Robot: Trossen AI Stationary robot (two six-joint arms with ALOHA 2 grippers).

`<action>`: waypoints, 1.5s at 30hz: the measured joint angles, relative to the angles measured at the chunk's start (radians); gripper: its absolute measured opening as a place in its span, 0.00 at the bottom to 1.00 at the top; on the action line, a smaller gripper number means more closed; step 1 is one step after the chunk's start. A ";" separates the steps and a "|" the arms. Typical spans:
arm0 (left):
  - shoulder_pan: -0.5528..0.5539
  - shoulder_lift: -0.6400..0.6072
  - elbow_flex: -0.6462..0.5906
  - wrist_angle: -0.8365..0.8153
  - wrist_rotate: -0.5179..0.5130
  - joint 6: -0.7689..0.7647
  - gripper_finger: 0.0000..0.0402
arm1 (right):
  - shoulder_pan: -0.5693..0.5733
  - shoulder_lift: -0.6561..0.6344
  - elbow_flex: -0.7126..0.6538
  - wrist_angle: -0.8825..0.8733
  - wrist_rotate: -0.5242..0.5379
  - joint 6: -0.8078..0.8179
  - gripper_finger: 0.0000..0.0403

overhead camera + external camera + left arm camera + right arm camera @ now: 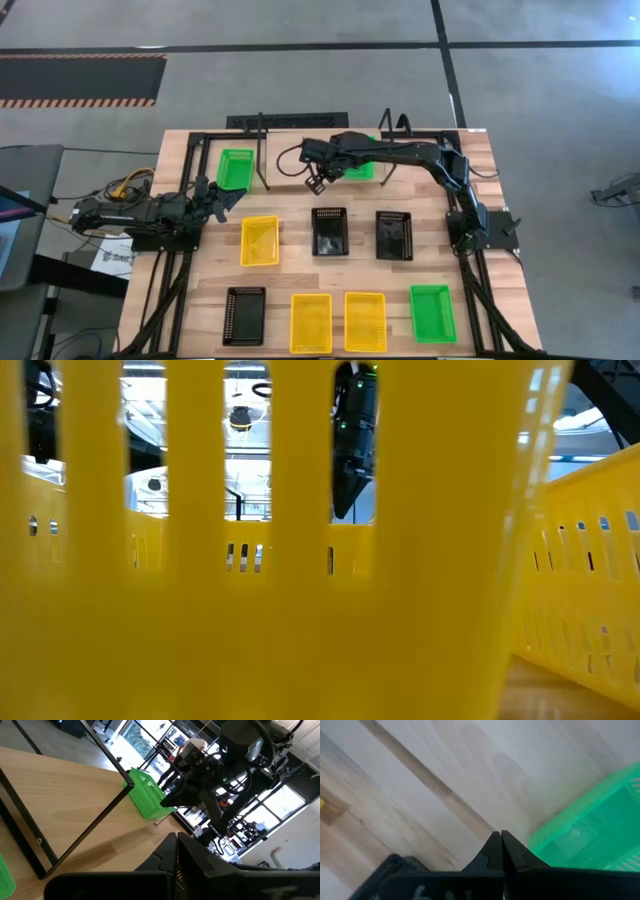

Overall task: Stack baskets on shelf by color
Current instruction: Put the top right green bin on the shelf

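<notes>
with one green basket [236, 167] on the shelf [262, 128] by the table's [190, 300] far edge and one on the table left of the shelf, the right tool [317, 185] hangs pinched together and empty between them, the left tool [222, 197] likewise together; fetching the third green basket [432, 312] near the front right corner seems next.

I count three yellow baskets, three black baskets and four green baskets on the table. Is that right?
Not quite. There are three green baskets, not four: one at the back left, one partly under the right arm, one at the front right. The high view shows this. Three yellow and three black is right.
</notes>
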 joint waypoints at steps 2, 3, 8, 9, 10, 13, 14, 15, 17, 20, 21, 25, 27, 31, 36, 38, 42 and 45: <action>0.000 0.000 0.000 0.000 0.000 0.004 0.00 | 0.000 0.000 0.000 0.020 0.004 0.005 0.00; 0.000 0.000 0.000 0.000 0.000 0.004 0.00 | 0.000 0.000 0.000 0.027 0.013 0.007 0.00; 0.000 0.000 0.000 0.000 0.000 0.005 0.00 | 0.000 0.000 -0.016 0.048 0.050 0.037 0.00; 0.000 0.000 0.000 0.000 0.000 0.005 0.00 | 0.001 0.000 -0.031 0.055 0.053 0.050 0.00; 0.000 0.000 0.000 0.000 0.000 0.005 0.00 | 0.002 0.000 -0.048 0.057 0.052 0.061 0.00; 0.000 0.000 0.000 0.000 0.000 0.006 0.00 | 0.002 0.002 -0.080 0.054 0.050 0.068 0.00; 0.000 0.000 0.000 0.000 0.000 0.006 0.00 | 0.002 0.002 -0.085 0.059 0.049 0.068 0.00; 0.000 0.000 0.000 0.000 0.000 0.006 0.00 | 0.002 0.002 -0.090 0.061 0.049 0.068 0.00; 0.000 0.000 0.000 0.000 0.000 0.006 0.00 | 0.002 0.002 -0.097 0.057 0.048 0.068 0.00; 0.000 0.000 0.000 0.000 0.000 0.006 0.00 | 0.002 0.002 -0.098 0.054 0.047 0.067 0.00; 0.000 0.000 0.000 0.000 0.000 0.006 0.00 | 0.002 0.002 -0.098 0.048 0.047 0.065 0.00; 0.000 0.000 0.000 0.000 0.000 0.005 0.00 | 0.003 0.002 -0.098 0.012 0.045 0.051 0.00; 0.000 0.000 0.000 0.000 0.000 0.005 0.00 | 0.006 0.002 -0.098 -0.010 0.046 0.048 0.00; 0.000 0.000 0.000 0.000 0.000 0.005 0.00 | 0.006 0.002 -0.098 -0.054 0.048 0.048 0.00; 0.000 0.000 0.000 0.000 0.000 0.005 0.00 | 0.008 0.002 -0.098 -0.085 0.053 0.042 0.00; 0.000 0.000 0.000 0.000 0.000 0.005 0.00 | 0.008 0.002 -0.098 -0.085 0.061 0.041 0.00; 0.000 0.000 0.000 0.000 0.000 0.005 0.00 | 0.010 0.002 -0.098 -0.082 0.068 0.041 0.00; 0.000 0.000 0.000 0.000 0.000 0.005 0.00 | 0.020 0.002 -0.098 -0.110 0.070 0.025 0.00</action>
